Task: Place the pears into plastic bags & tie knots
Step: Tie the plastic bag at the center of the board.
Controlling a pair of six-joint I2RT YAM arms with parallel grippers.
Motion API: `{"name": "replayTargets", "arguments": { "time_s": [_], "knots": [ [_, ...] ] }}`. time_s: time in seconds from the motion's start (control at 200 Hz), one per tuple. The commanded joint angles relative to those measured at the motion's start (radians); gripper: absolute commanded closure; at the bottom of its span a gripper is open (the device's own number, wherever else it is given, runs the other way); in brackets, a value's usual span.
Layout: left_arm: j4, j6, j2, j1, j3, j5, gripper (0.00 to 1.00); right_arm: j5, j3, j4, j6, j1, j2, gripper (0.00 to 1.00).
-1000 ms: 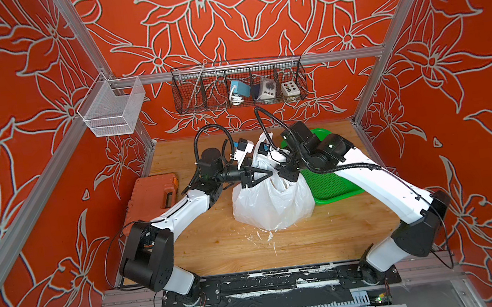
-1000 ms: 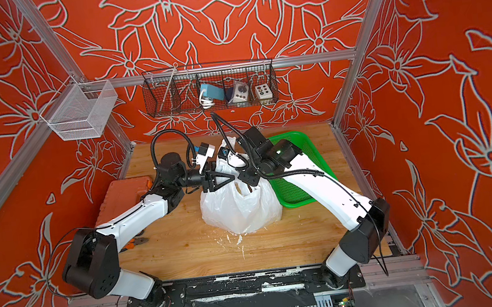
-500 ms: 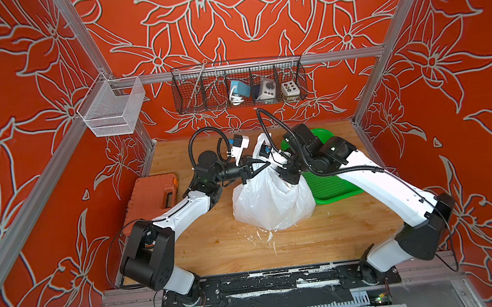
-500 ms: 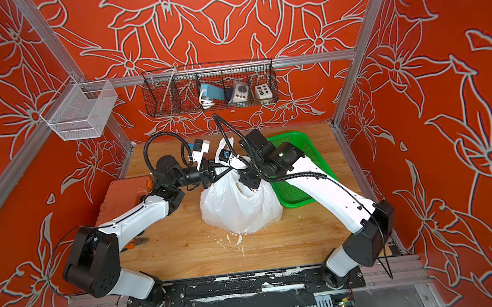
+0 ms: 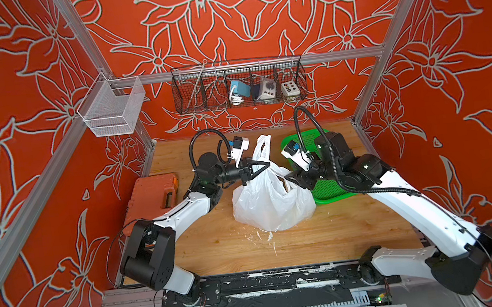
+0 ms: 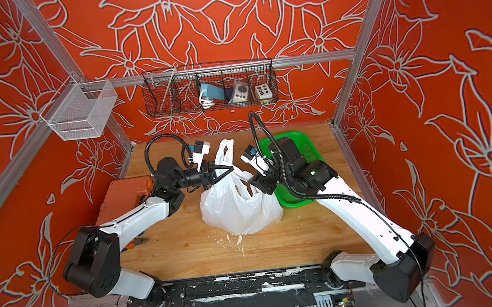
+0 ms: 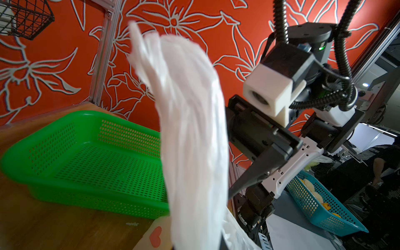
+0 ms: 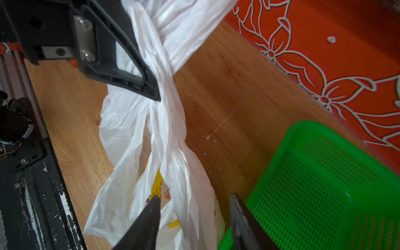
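Observation:
The white plastic bag stands on the wooden table between my arms. One of its handle loops sticks up. My left gripper is shut on this gathered handle. My right gripper is open at the bag's right side. A white strip of the bag runs between its fingers without being pinched. The pears are hidden from view. No knots show.
A green mesh basket sits right behind my right gripper, close to its outer finger. An orange tool case lies at the left wall. Wire baskets hang on the back wall. White crumbs lie in front of the bag.
My left gripper has shut on the bag's handle. My right gripper has opened, let go of the bag and drawn back a little toward the green basket.

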Motion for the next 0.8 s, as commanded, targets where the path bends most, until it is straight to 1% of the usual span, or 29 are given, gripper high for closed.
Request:
{"name": "replayTargets", "arguments": {
  "time_s": [0.0,0.07,0.105,0.12,0.16,0.195,0.38,0.586,0.686,0.796],
  "knots": [
    [0.031,0.006,-0.023,-0.002,0.002,0.024,1.0,-0.066,-0.008,0.074,0.034,-0.002,0.031,0.47],
    [0.031,0.004,-0.023,-0.001,0.003,0.028,1.0,-0.06,0.0,0.083,0.034,-0.004,0.05,0.48],
    [0.032,0.004,-0.024,-0.002,0.003,0.031,1.0,-0.056,0.004,0.089,0.032,-0.006,0.058,0.54],
    [0.032,0.003,-0.023,-0.002,0.002,0.031,1.0,-0.054,0.008,0.089,0.029,-0.008,0.06,0.59],
    [0.03,0.002,-0.023,-0.003,-0.001,0.033,1.0,-0.043,0.016,0.088,0.028,-0.013,0.067,0.83],
    [0.029,0.003,-0.023,-0.003,-0.004,0.034,1.0,-0.042,0.021,0.087,0.027,-0.023,0.065,1.0],
    [0.029,0.007,-0.03,-0.003,-0.044,0.033,1.0,-0.015,-0.026,0.174,0.091,-0.079,-0.016,1.0],
    [0.017,0.025,-0.037,-0.002,-0.08,0.025,1.0,0.057,-0.131,0.318,0.176,-0.083,-0.12,1.0],
    [0.007,0.038,-0.034,-0.003,-0.085,0.029,1.0,0.022,-0.166,0.356,0.198,-0.084,-0.136,1.0],
    [-0.004,0.041,-0.026,-0.003,-0.065,0.044,1.0,-0.033,-0.156,0.342,0.203,-0.084,-0.107,1.0]
  ]
}}
